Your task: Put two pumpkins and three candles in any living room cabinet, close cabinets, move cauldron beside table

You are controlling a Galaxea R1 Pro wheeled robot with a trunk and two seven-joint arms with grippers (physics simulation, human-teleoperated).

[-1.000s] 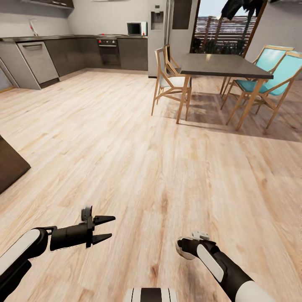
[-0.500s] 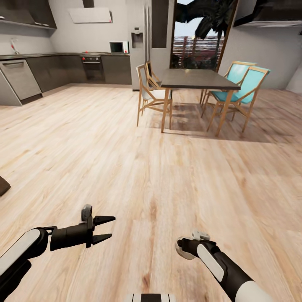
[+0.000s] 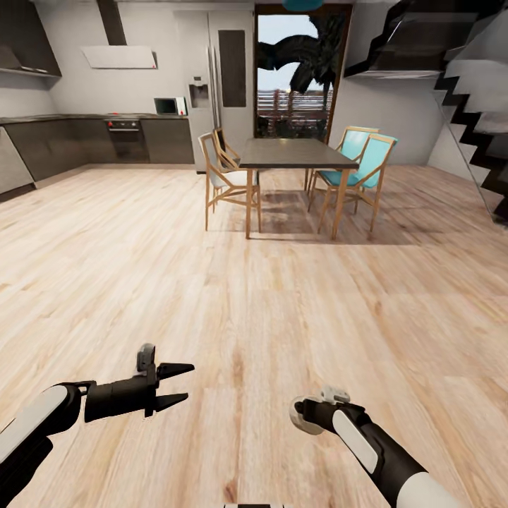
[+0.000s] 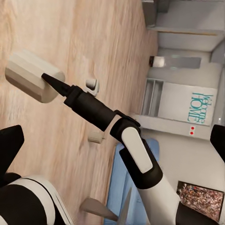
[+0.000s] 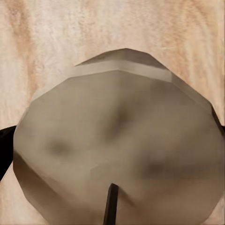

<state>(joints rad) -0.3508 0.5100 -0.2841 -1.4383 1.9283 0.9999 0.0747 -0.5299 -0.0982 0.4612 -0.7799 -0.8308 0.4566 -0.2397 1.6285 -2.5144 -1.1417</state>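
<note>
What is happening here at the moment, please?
The robot is crossing a light wood floor with a cream candle held in its right gripper, whose fingers are shut on it. Its left gripper is open and empty, held out over the floor. Ahead stand a dark dining table with wooden chairs, and a kitchen along the far wall. It appears to be in transit, carrying the candle.

A pale wall panel [image 4: 187,108] in the left wrist view carries teal lettering whose large word reads "HOME", turned sideways in the picture. A smaller teal word beside it looks like "Welcome", though it is too fine to be sure. Two small red marks below it are unreadable.
</note>
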